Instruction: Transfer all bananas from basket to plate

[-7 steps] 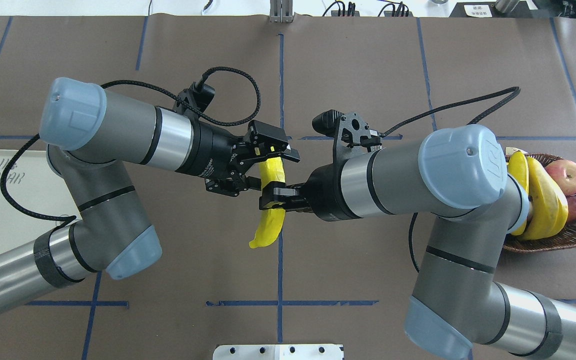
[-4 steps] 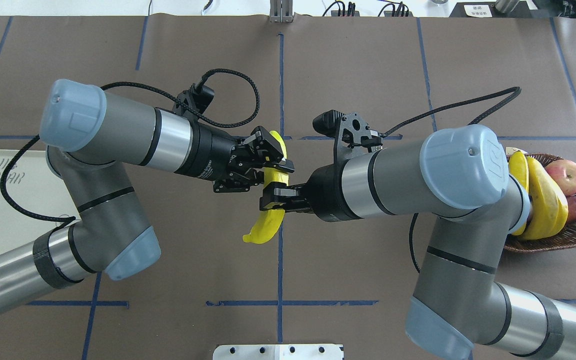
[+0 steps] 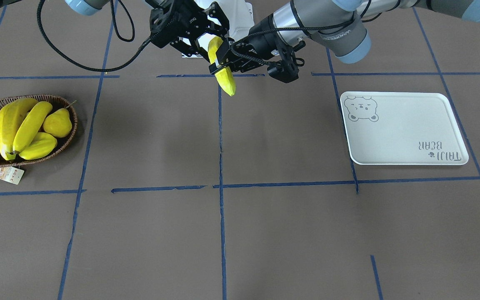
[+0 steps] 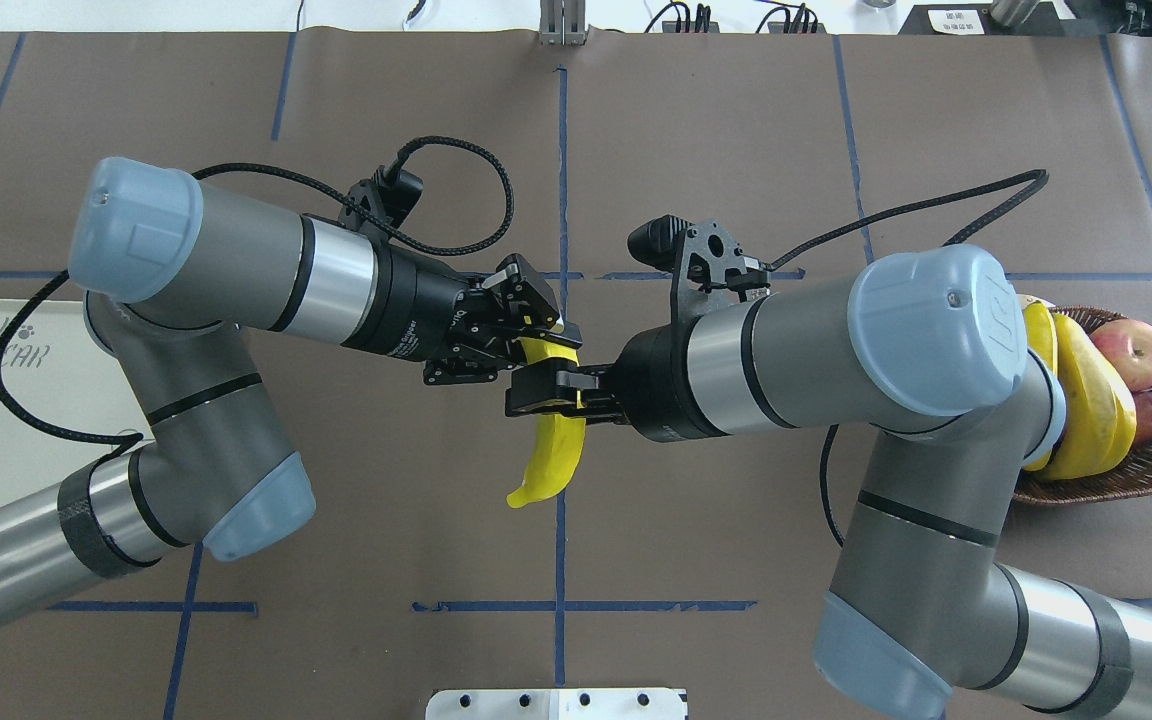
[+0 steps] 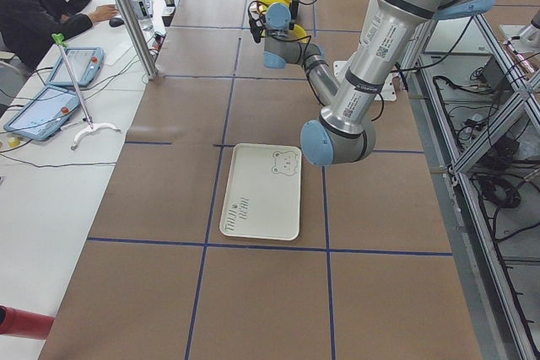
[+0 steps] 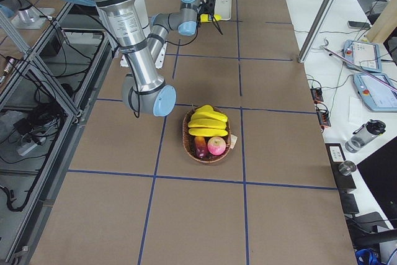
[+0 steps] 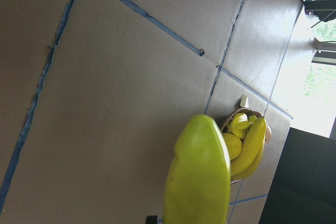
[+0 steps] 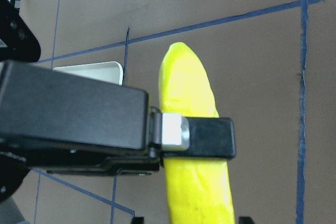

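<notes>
While aloft, banana in grip of left claw, right claw opening.

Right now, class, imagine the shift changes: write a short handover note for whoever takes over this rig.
Right pincer: opening to release the held banana, in mid-air.
Left pincer: shut on its middle.
Wicker basket: at least two bananas inside.
White bear tray: no banana yet.
Done: none delivered.
Left to do: right lets go, left carries it to the tray, then the rest.

Yellow banana aloft mid-table, tip down; other bananas in wicker basket; white bear plate flat.
</notes>
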`<state>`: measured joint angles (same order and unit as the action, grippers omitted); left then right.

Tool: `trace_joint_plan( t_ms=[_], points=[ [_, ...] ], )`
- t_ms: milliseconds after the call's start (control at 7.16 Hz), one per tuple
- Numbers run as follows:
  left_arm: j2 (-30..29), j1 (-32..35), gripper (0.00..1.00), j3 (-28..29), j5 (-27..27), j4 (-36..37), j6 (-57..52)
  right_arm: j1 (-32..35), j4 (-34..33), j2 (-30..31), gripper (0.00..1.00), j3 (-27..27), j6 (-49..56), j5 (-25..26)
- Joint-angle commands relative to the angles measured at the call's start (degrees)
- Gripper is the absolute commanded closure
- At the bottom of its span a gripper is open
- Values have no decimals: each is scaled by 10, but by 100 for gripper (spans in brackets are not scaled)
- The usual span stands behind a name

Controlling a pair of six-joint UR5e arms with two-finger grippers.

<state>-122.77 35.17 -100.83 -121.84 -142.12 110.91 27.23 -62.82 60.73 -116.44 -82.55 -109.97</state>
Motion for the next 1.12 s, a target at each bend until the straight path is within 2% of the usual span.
trace_joint_plan(
  t_ms=[0, 140, 419, 699, 978],
  points=[
    [7, 16, 100, 9, -4, 7, -1, 5, 0, 6, 0, -11, 1, -3],
    [11, 37, 100, 19, -15, 41, -3, 5, -1, 18, 0, -21, 1, -8],
    [57, 82, 100, 5, -35, 189, -140, 30, -8, 43, 0, -37, 1, -2],
    [143, 134, 100, -13, -32, 221, -179, 55, -9, 79, 0, -49, 1, -8],
    [268, 182, 100, -10, -29, 222, -348, 84, -39, 99, 0, -54, 4, -9]
  ],
)
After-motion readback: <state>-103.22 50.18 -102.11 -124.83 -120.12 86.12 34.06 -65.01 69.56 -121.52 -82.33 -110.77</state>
